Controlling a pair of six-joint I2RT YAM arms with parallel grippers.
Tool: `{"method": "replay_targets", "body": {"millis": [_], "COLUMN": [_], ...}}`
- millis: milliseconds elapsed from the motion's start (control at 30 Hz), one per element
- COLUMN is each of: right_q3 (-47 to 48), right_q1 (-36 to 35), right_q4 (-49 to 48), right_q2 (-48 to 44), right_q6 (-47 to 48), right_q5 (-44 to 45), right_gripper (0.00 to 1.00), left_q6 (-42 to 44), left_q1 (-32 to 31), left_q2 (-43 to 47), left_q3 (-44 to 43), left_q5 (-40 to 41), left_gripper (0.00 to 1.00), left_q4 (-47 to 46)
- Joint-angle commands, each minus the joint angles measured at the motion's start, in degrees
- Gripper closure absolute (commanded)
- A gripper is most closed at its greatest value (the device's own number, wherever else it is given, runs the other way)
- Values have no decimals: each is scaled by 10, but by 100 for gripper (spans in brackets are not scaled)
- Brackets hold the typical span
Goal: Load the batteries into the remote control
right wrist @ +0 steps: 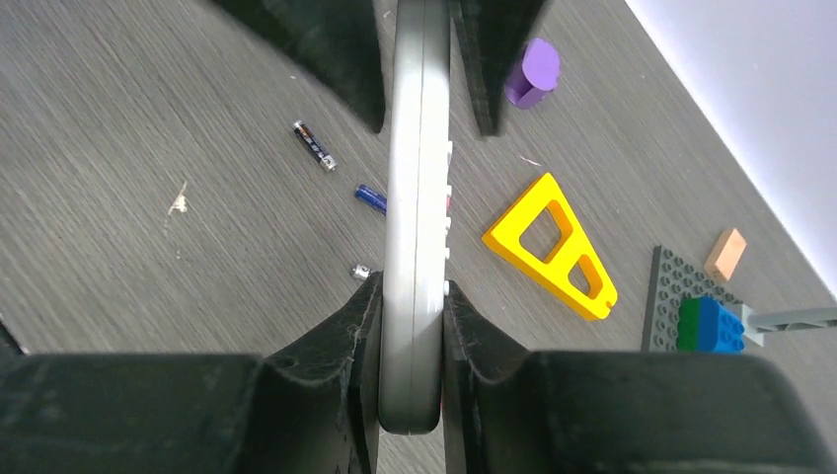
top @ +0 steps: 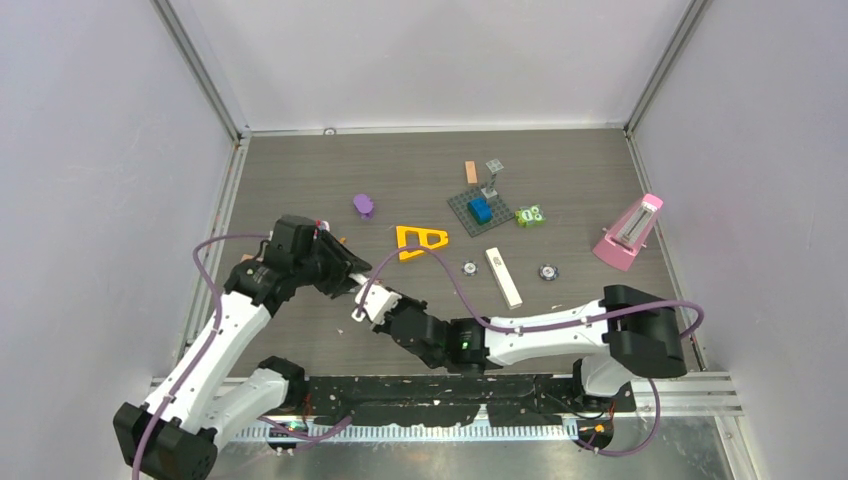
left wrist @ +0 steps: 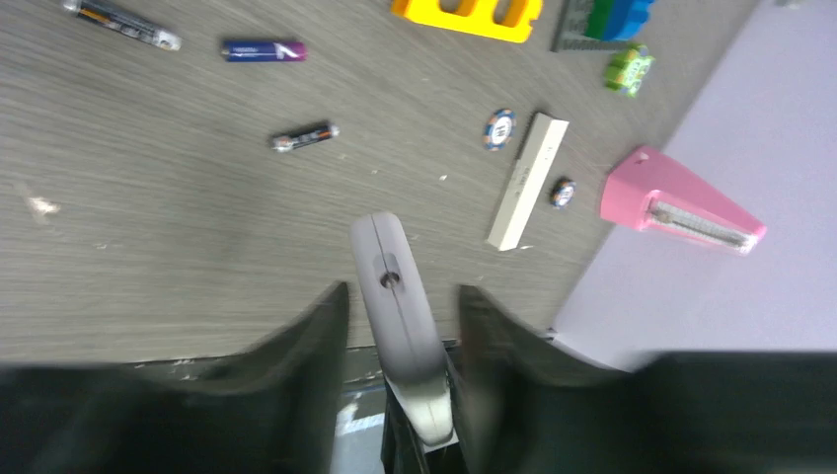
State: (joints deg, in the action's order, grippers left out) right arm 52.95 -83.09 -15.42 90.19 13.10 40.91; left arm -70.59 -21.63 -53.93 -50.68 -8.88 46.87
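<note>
Remote (right wrist: 413, 247): centre frame, clamped in right gripper (right wrist: 413, 301); left gripper (left wrist: 403, 296) slightly parted around it. Batteries (left wrist: 264, 49): three loose on desk (left wrist: 148, 247), upper left; loading apparently not begun

Dark wood-grain table (top: 300, 180) and its load. Left: three batteries (left wrist: 304, 136) lying apart (one bluish-purple) and a purple piece (top: 363, 206). Centre: yellow triangular frame (top: 421, 240), grey baseplate (top: 460, 205), orange stick (top: 471, 172), green block (top: 530, 216). Right: white bar (top: 503, 276) lying between two small discs (top: 470, 268), and a pink metronome (top: 628, 233) near the wall.
</note>
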Motion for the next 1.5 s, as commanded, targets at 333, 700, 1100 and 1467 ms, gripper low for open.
{"method": "replay_targets", "body": {"millis": [333, 700, 1100, 1467], "right_q3": [-5, -26, -16, -22], "right_q1": [57, 213, 292, 312], "right_q4": [46, 43, -77, -184], "right_q2": [-159, -250, -236, -195], "right_q6": [-153, -375, -597, -742], "right_q5": [-160, -509, -690, -733], "right_gripper": [95, 95, 95, 95], "left_q6": [156, 208, 77, 47], "left_q1": [-3, -2, -3, -3], "left_q2": [153, 238, 182, 204], "left_q3": [84, 171, 190, 218], "left_q5": [-25, -123, -246, -266], "left_gripper": [9, 9, 24, 45], "left_q4": [-283, -538, -760, -793]}}
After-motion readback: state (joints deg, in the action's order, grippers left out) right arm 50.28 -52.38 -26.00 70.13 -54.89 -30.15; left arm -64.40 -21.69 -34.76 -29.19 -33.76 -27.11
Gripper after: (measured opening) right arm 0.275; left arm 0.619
